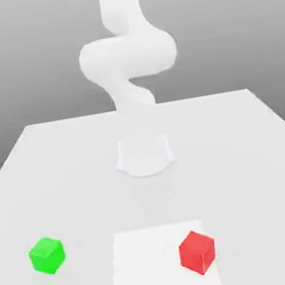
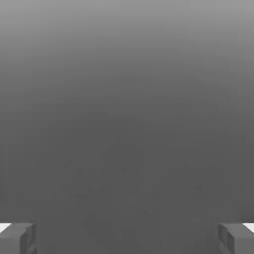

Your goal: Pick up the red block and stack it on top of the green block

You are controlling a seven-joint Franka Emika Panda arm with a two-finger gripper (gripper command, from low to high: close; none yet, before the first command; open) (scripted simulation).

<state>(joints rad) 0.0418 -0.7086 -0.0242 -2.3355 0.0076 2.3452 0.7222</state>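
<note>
**Blocks apart near the front edge, gripper spread on nothing**

Where the table runs toward its front edge, the red block sits flat toward the exterior view's right, turned so a corner faces the camera. It rests on a slightly brighter square patch that reaches the front edge, close to that patch's right border. Bare surface surrounds it on every side, nothing touching it.

The green block lies well apart toward the exterior view's left, a little farther from the front edge and near the table's left edge. The room between the two blocks is open.

Behind them, the arm rises from its round base at mid-table, bending upward out of the picture.

The hand view adds the gripper: its two fingertips stand spread wide, nothing between them, against a plain grey background.
</note>
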